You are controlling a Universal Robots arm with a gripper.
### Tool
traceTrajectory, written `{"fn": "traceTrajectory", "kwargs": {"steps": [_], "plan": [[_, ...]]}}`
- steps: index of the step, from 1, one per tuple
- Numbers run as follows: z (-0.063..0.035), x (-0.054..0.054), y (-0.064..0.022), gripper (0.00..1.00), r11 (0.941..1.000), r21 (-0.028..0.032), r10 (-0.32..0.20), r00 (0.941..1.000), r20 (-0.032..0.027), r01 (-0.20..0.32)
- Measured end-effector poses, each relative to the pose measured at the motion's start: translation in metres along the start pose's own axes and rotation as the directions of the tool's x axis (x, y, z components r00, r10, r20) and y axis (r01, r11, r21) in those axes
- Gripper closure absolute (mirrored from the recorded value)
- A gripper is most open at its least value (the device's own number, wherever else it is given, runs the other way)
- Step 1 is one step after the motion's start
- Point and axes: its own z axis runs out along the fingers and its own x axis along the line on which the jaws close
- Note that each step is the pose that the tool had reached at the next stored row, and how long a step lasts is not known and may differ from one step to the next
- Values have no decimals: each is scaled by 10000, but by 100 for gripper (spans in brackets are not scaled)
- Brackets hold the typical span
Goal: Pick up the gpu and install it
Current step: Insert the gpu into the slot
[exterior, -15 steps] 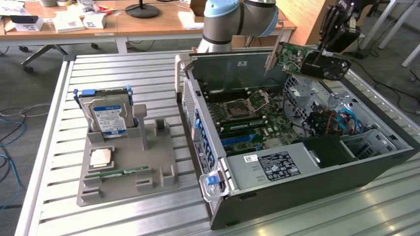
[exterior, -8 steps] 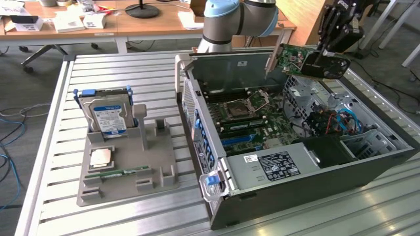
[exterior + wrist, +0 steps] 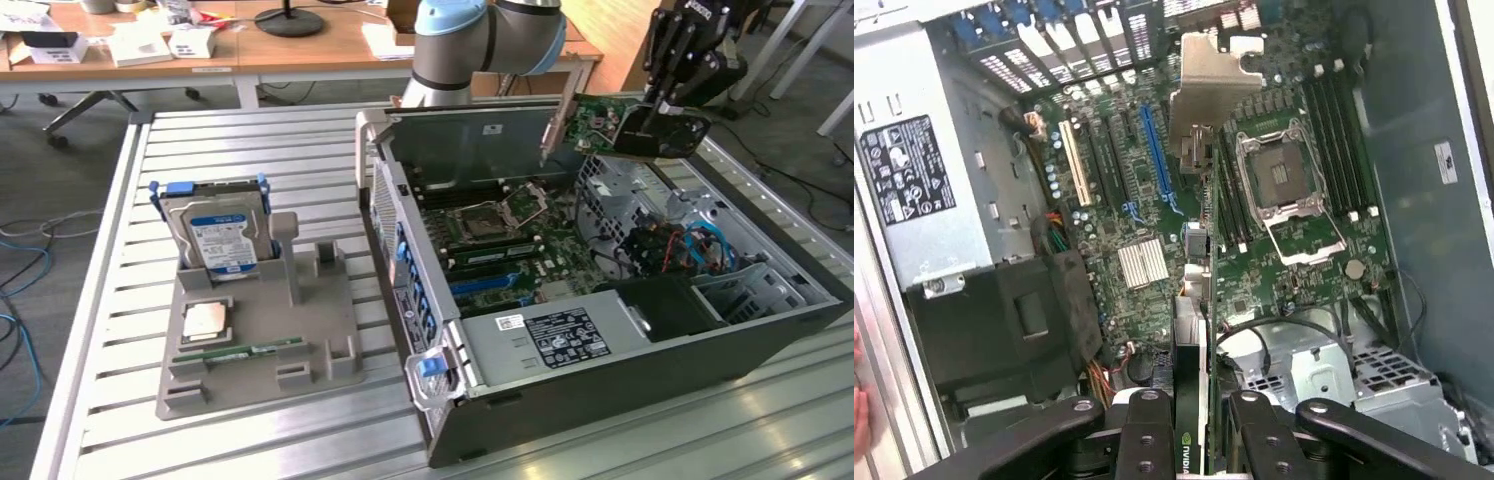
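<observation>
Nearest us in the exterior view, at six o'clock, the open black computer tower (image 3: pixel 747 340) is lying on the silvery slatted metal table (image 3: pixel 267 440), with its grey labelled power supply box (image 3: pixel 561 335) sitting by the near edge. At nine o'clock the grey plastic parts holder (image 3: pixel 320 350) is standing well apart. Farther off, at one o'clock, the black two-fingered gripper (image 3: pixel 641 130) is clamping the thin green gpu (image 3: pixel 597 122) above the tower's far rim, clear of its walls. The wrist view is showing us what that angle is hiding. The gpu (image 3: pixel 1189 340) is hanging edge-on between the fingers (image 3: pixel 1144 430) over the green motherboard (image 3: pixel 1254 290). It is well away from the long blue slot (image 3: pixel 1157 165) and not seated in it.
</observation>
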Motion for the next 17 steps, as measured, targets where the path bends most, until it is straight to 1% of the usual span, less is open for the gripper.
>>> {"fn": "traceTrajectory", "kwargs": {"steps": [3, 5, 9, 13, 17], "plan": [[1, -1, 0, 74, 9990, 9, -440, 9990, -3, 440], [1, -1, 0, 74, 9973, 15, -735, 9973, -6, 735], [3, -2, 0, 74, 9913, 26, -1314, 9913, -13, 1314], [5, -2, 0, 74, 9810, 39, -1941, 9810, -20, 1942], [7, -3, 0, 74, 9667, 50, -2559, 9667, -29, 2559]]}}
